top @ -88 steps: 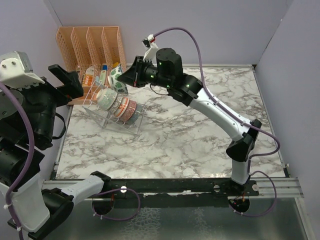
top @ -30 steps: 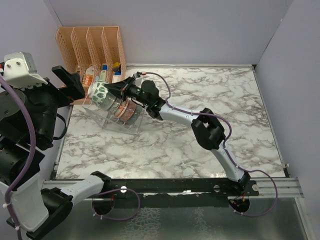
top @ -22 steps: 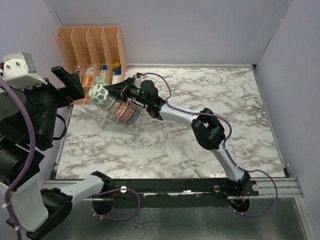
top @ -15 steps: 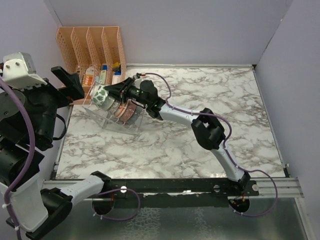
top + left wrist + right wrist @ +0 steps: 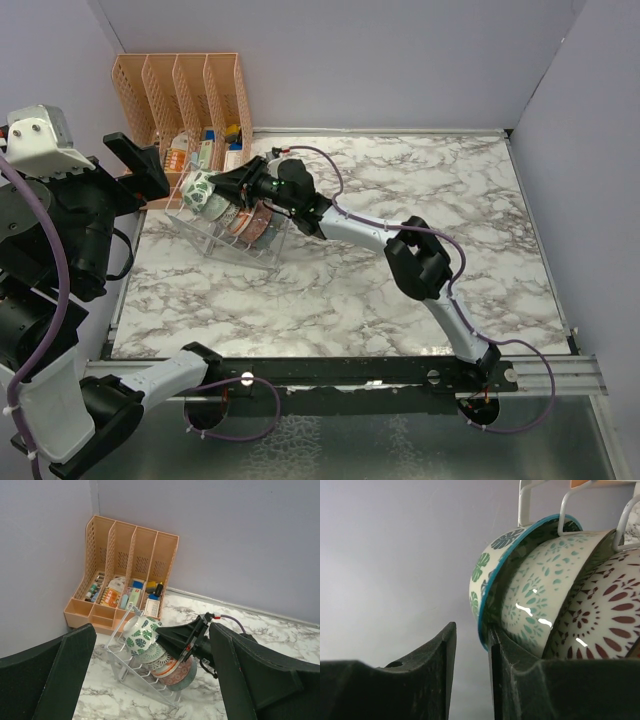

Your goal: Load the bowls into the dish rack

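The clear dish rack (image 5: 213, 240) (image 5: 131, 676) stands tilted in front of the orange organizer. Stacked in it on edge are a teal-patterned bowl (image 5: 152, 653) (image 5: 545, 595), an orange-red bowl (image 5: 171, 668) and a grey-blue bowl with a reddish outside (image 5: 186, 677). A white leaf-patterned bowl with a teal rim (image 5: 199, 188) (image 5: 141, 635) (image 5: 482, 580) leans at the rack's top end. My right gripper (image 5: 224, 183) (image 5: 472, 640) is narrowly open. The leaf bowl's rim rests against its right finger (image 5: 512, 660), clear of the left one. My left gripper (image 5: 152, 630) hangs wide open, high above the rack.
The orange slotted organizer (image 5: 180, 85) (image 5: 131, 555), holding small bottles and packets, fills the back left corner against the walls. The right arm (image 5: 420, 255) stretches across the marble table (image 5: 400, 290). My left arm (image 5: 60, 220) stands at the left edge.
The right arm came down from high above and stretched low, bringing the leaf bowl onto the rack's top end. In the last second the bowl settled slightly lower.
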You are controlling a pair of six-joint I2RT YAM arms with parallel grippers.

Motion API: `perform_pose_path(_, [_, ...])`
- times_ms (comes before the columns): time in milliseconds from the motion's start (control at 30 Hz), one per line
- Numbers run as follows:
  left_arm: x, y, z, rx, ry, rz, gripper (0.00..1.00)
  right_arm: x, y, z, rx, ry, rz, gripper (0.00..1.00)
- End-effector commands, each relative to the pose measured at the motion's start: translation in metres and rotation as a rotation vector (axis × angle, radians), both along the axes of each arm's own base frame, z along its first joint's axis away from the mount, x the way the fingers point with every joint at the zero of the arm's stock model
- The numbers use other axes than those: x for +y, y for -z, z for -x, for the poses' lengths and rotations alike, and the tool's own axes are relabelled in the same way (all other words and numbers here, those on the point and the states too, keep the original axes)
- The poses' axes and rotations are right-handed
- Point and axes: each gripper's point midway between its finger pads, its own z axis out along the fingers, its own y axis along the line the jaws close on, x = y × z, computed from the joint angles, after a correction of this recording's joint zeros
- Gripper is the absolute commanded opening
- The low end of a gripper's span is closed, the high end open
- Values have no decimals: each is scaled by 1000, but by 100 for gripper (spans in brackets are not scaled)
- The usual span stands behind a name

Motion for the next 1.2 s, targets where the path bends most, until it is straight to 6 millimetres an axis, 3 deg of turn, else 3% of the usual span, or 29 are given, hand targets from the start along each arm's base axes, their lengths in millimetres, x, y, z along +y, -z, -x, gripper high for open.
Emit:
perform_pose_path(0, [3, -4, -2, -15, -24, -6, 99, -7, -30, 16, -47, -22, 5, 32])
perform_pose_path(133, [1, -2, -4, -12, -19, -7, 99, -12, -23, 18, -39, -19, 33, 34])
perform_pose_path(400, [-6, 5, -11, 7, -5, -14, 99, -29, -33, 24, -74, 3, 65, 34])
perform_pose_path(633, [-40, 29, -33, 100, 103, -16, 99, -58, -31, 41, -160, -1, 217, 34])
perform_pose_path(800, [-89, 58, -57, 228, 261, 13, 99, -99, -23, 46, -258, 27, 403, 36])
perform_pose_path(933, [-114, 88, -75, 359, 288, 67, 99, -141, -21, 45, -363, 75, 603, 38])
perform_pose_path(1067, [-121, 115, -93, 438, 223, 115, 99, -186, -12, 47, -439, 105, 814, 43])
perform_pose_path(1167, [-110, 128, -105, 470, 71, 179, 99, -219, 0, 50, -453, 115, 948, 49])
